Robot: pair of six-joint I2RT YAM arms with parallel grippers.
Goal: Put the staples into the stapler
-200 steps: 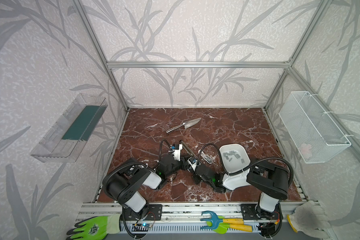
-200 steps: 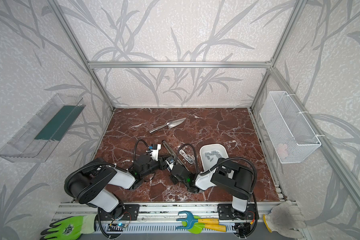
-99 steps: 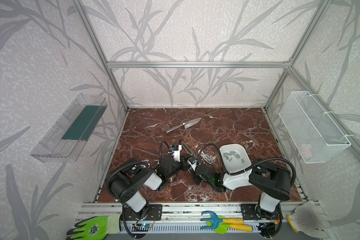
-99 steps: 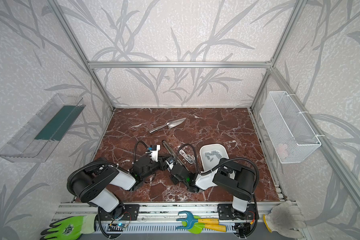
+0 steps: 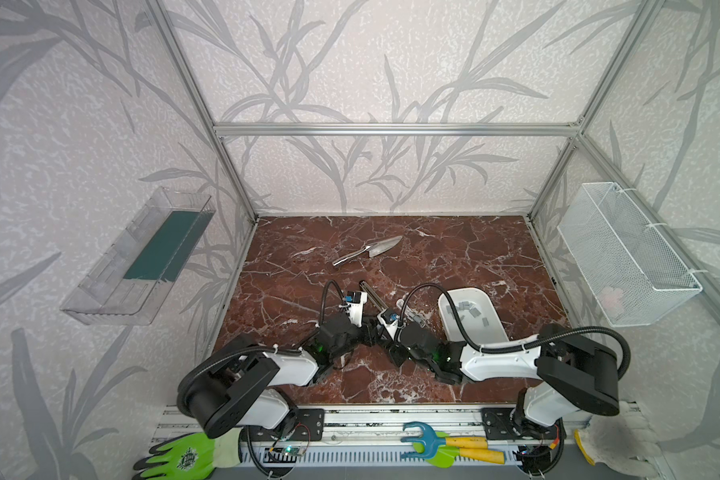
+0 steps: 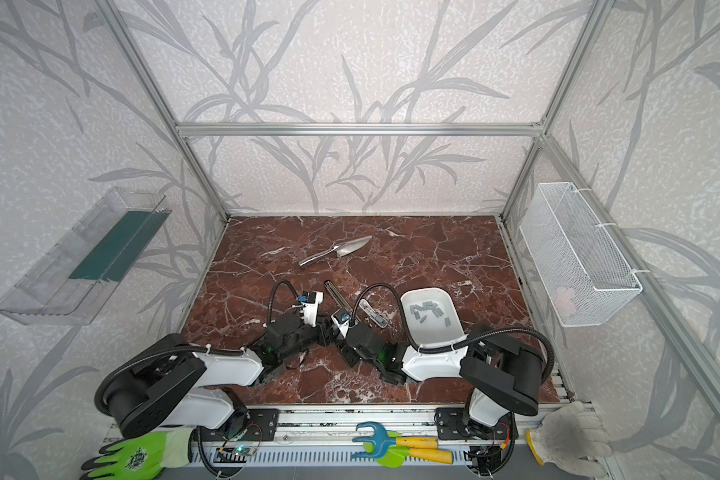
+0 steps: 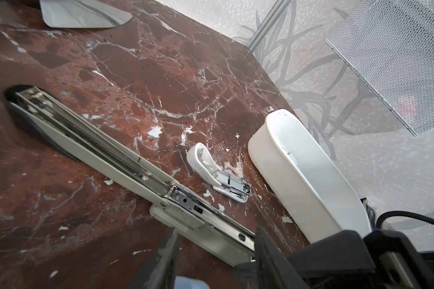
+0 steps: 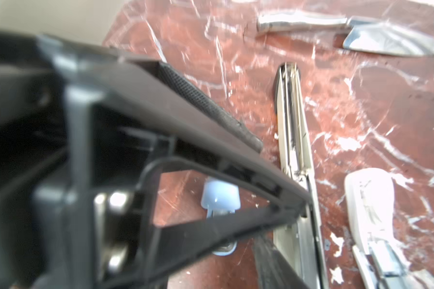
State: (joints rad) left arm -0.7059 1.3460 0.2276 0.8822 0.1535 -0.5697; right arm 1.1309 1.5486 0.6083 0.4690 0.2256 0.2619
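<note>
The stapler (image 7: pixel 125 160) lies opened flat on the marble, its long metal channel facing up; it also shows in both top views (image 5: pixel 371 295) (image 6: pixel 335 297). My left gripper (image 7: pixel 216 230) is part open around the stapler's near end, one finger on each side. My right gripper (image 5: pixel 385 332) meets it there from the right. One of its fingers (image 8: pixel 273 265) lies beside the stapler (image 8: pixel 293 140), well off to one side, so its jaws stand open and hold nothing I can see. Several grey staples (image 5: pixel 468 309) (image 6: pixel 427 309) lie in a white tray (image 5: pixel 466 289) (image 6: pixel 425 289).
A small white stapler-like piece (image 7: pixel 218 172) (image 8: pixel 371 200) lies between the stapler and the tray wall (image 7: pixel 298 175). A metal trowel (image 5: pixel 371 251) (image 6: pixel 337 251) rests farther back. A wire basket (image 5: pixel 624 253) hangs on the right wall and a clear bin (image 5: pixel 142 257) on the left.
Both grippers stay at the stapler's near end. The left arm's elbow has shifted left. The right gripper's jaws have opened wider since the earlier frames.
</note>
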